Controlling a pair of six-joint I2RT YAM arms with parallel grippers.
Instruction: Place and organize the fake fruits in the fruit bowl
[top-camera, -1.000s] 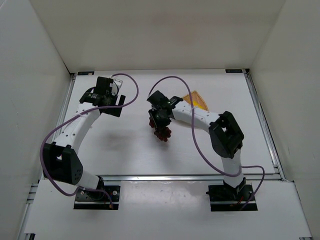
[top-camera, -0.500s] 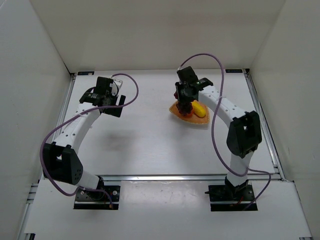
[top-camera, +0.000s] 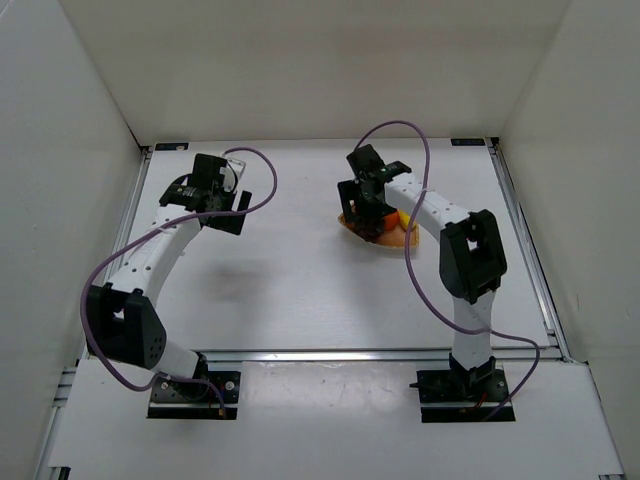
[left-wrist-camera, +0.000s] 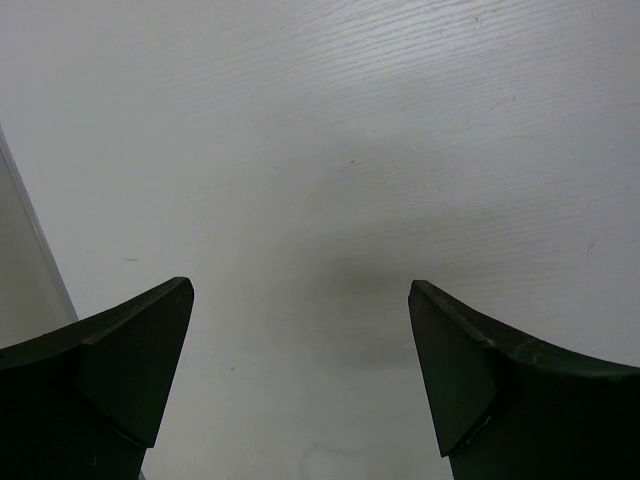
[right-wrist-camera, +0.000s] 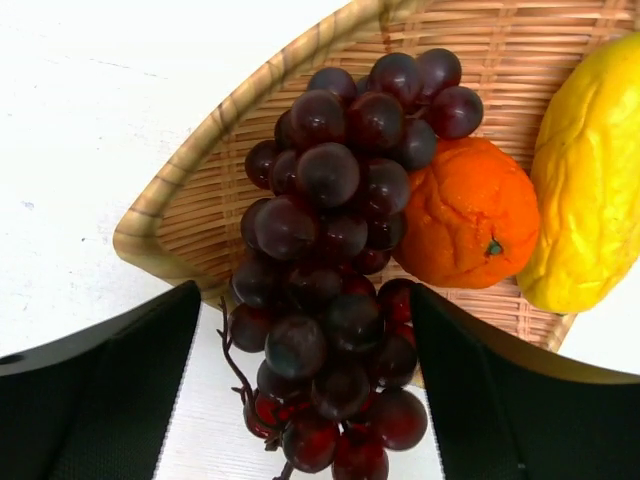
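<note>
The tan woven fruit bowl (right-wrist-camera: 200, 190) lies at the table's back right, also seen in the top view (top-camera: 347, 222). In it lie the orange (right-wrist-camera: 465, 215) and the yellow fruit (right-wrist-camera: 590, 170). The dark grape bunch (right-wrist-camera: 340, 250) rests against the orange, and its lower end lies at the bowl's rim. My right gripper (right-wrist-camera: 305, 290) hovers right over the bunch, open, with a gap showing beside its left finger. My left gripper (left-wrist-camera: 300, 300) stands open over bare table at the back left (top-camera: 228, 200), holding nothing.
White walls enclose the table on three sides. A metal rail (top-camera: 520, 230) runs along the right edge and another (top-camera: 130, 220) along the left. The right arm's purple cable (top-camera: 420, 150) loops above the bowl.
My right arm carried the grape bunch from mid-table back to the bowl, then opened its jaws so the bunch lies on the bowl. The left arm has not moved.
</note>
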